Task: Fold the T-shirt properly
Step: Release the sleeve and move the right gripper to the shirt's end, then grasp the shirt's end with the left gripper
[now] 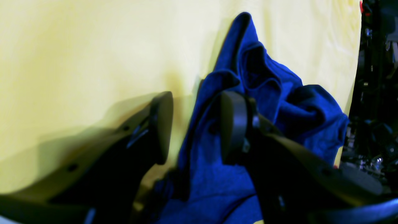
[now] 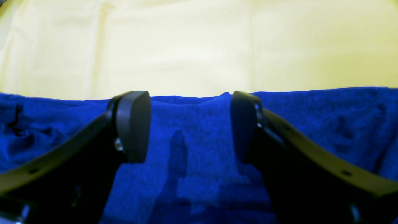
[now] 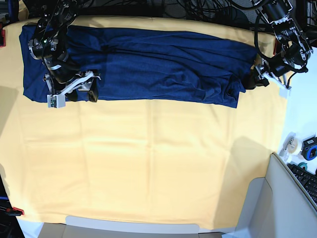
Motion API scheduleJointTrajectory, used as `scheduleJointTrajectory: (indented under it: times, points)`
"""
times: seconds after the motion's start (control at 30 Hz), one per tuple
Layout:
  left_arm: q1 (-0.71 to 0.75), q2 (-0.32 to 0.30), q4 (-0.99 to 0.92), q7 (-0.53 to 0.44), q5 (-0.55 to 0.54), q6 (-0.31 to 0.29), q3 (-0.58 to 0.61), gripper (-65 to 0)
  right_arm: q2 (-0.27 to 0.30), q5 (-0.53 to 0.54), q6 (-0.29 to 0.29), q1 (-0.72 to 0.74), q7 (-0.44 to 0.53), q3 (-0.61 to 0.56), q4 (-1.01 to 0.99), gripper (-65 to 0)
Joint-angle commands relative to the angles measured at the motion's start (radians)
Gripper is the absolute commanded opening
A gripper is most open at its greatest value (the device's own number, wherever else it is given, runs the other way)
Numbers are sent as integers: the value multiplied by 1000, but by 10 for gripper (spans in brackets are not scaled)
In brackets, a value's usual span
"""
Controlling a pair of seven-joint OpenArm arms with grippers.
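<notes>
The shirt lies as a long band along the 12 o'clock edge of the tabletop. The right claw stands apart over its hem; the left claw is also apart, holding nothing. If either claw pinches one layer only, the fold may skew. The left wrist view shows the bunched end.

We see bright, even light from above in the base view, with bent edges. Both wrist views are oversaturated: the yellow table cloth looks washed out, the T-shirt electric blue, with soft shadows and blurred near parts.
</notes>
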Motion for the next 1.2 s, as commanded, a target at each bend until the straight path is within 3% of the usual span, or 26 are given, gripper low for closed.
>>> scheduleJointTrajectory:
  times: [0.0,0.43,0.63,0.9,1.17]
  points:
    - [-1,-5,2,35,10,5,16,-402,14,14,4,8,24,2,14,-256]
    - [5,-11,2,35,-30,5,17,-400,17,12,4,8,24,2,12,-256]
    - [5,-25,2,35,-121,5,13,-398,12,12,4,10,24,0,9,-256]
    - [17,-34,2,35,-227,5,-41,-308,11,12,4,8,22,-1,9,-256]
    - [36,-28,1,35,-224,5,-44,-304,8,14,4,8,22,-7,5,-256]
